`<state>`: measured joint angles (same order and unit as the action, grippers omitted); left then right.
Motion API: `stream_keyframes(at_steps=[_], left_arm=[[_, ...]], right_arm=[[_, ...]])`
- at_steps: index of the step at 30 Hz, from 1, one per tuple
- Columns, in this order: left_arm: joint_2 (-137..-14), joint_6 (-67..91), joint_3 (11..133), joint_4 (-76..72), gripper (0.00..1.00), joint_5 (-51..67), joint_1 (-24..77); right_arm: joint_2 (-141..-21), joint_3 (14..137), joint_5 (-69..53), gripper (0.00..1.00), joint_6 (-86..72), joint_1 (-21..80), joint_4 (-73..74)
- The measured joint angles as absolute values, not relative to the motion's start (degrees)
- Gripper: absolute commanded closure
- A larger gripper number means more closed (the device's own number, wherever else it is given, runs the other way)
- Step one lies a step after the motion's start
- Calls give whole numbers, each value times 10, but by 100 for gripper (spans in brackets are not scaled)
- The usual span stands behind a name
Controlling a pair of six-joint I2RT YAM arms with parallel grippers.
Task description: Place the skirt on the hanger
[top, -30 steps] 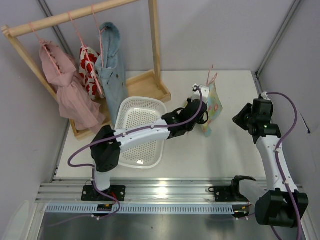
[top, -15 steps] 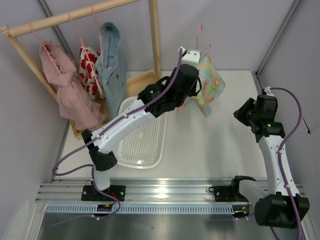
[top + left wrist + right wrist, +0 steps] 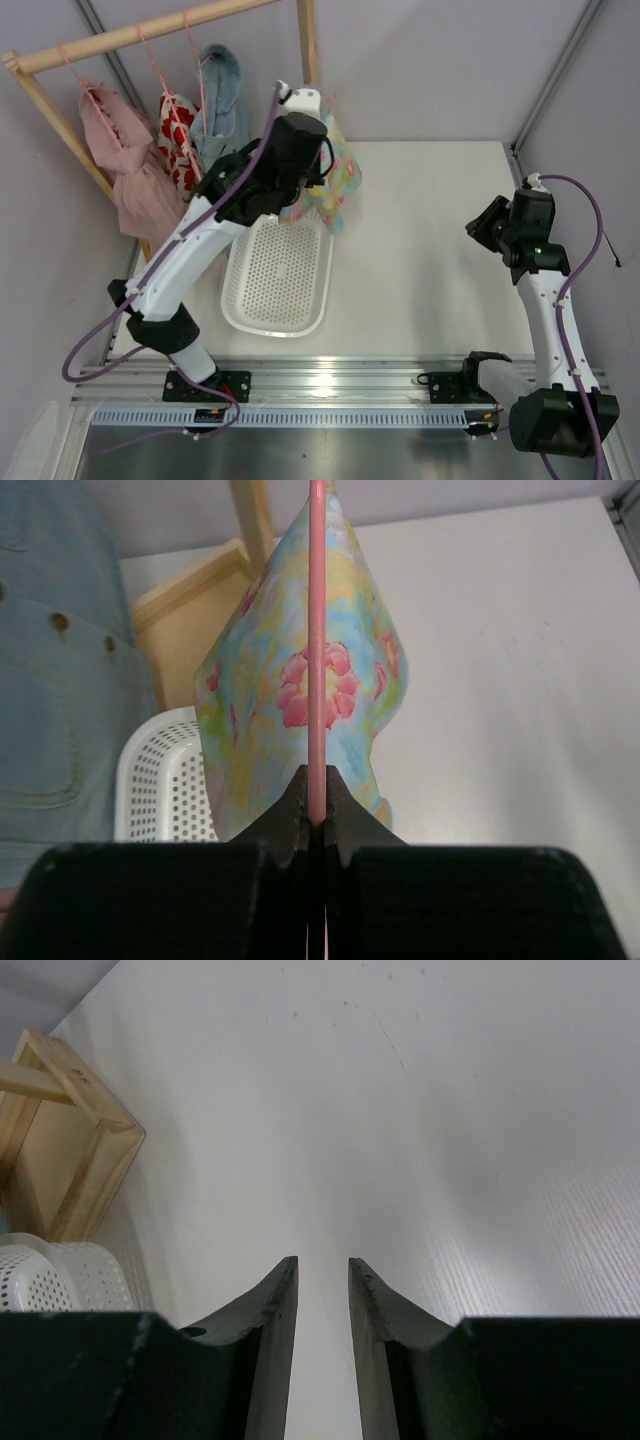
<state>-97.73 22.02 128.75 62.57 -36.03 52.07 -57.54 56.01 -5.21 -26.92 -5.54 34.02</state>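
Pink wire: is that one hanger [image 3: 317, 630] clamped in the left gripper [image 3: 317, 815]?
Yes, with one floral skirt [image 3: 300, 690] draped on it, held up near one white basket [image 3: 280, 290]. The right gripper [image 3: 322, 1290] is slightly parted and empty over the desk [image 3: 450, 1110].

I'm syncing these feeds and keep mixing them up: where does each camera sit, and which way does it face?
Top external: above and behind the bases, looking down on the table; left arm and right arm show.
Left wrist: on the left arm, looking along the left gripper, shut on the hanger carrying the skirt.
Right wrist: on the right arm, looking past the open right gripper at the table.
Shared: the white basket appears in all three.
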Motion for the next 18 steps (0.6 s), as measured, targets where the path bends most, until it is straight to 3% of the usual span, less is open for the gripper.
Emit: stream_keyframes(at_steps=[8, 18], left_arm=[[-914, 214, 1288, 628, 100, -407, 453], [-975, 164, 1320, 594, 100, -453, 391]], right_arm=[[-576, 550, -55, 68, -269, -55, 338], [-576, 542, -54, 68, -269, -55, 336]])
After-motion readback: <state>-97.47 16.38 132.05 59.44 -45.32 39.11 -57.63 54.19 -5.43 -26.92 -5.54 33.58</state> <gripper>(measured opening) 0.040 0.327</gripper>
